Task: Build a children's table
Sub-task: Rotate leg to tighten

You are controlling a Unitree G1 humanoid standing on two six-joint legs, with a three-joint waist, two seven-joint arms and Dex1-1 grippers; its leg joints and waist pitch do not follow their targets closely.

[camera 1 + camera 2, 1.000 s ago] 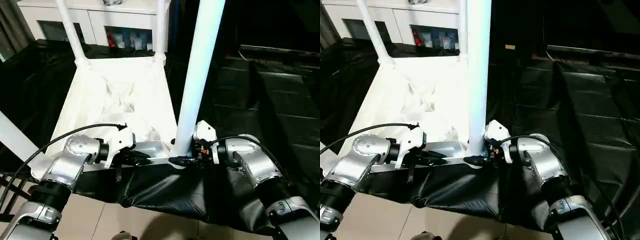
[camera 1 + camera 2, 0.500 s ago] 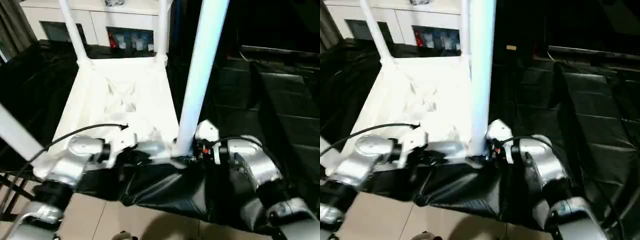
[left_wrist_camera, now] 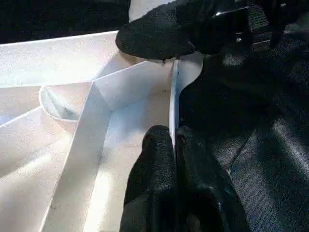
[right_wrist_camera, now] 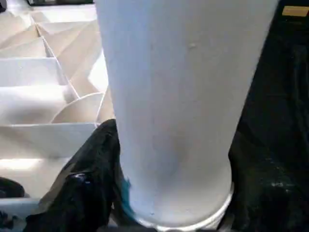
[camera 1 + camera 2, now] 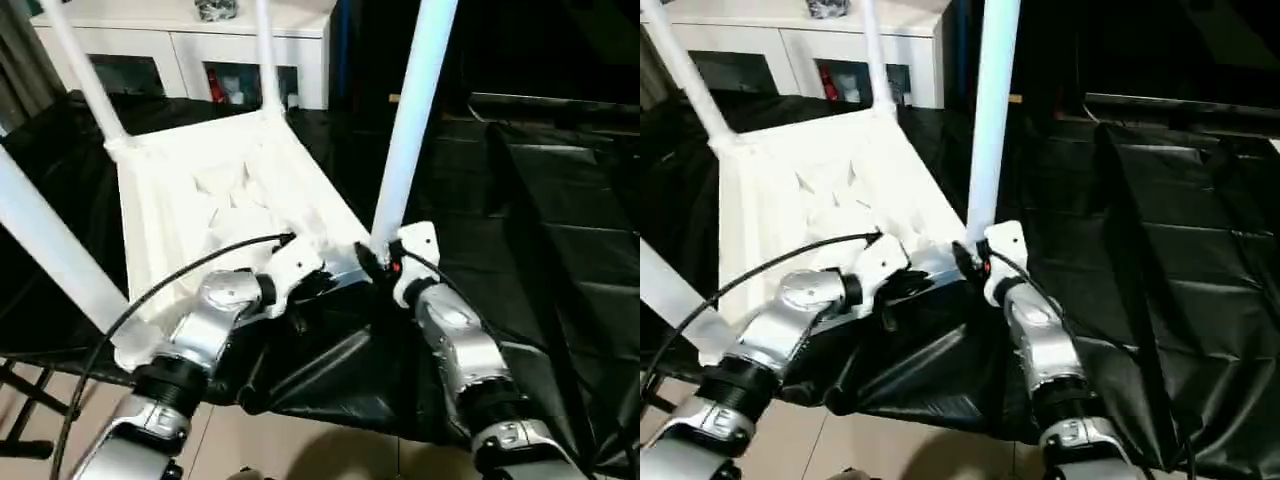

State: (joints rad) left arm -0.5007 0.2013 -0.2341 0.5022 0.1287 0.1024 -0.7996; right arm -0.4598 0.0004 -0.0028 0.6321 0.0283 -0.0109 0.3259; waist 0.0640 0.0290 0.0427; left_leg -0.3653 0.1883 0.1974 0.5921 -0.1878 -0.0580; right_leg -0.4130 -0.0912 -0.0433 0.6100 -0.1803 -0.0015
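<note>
Tabletop [image 5: 215, 190]: white moulded plastic, smooth, slight sheen, thin ribs on the underside. Legs [image 5: 410, 120]: same white plastic, smooth tube, glossy highlights. Black sheet [image 5: 560, 200] over the counter: thin plastic film, shiny, creased. Forearms [image 5: 455, 345]: brushed silver metal, satin. Fingers [image 3: 159, 179]: black, matt, rubbery-looking. Cabinet [image 5: 180, 25]: white, smooth, semi-gloss. Floor [image 5: 300, 455]: pale glossy tile.

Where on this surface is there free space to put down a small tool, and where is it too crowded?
Free: the black sheet right of the near right leg, and the strip between the tabletop and the white cabinet. Crowded: the near edge, where the left gripper pinches the rim and the right gripper clasps that leg.
</note>
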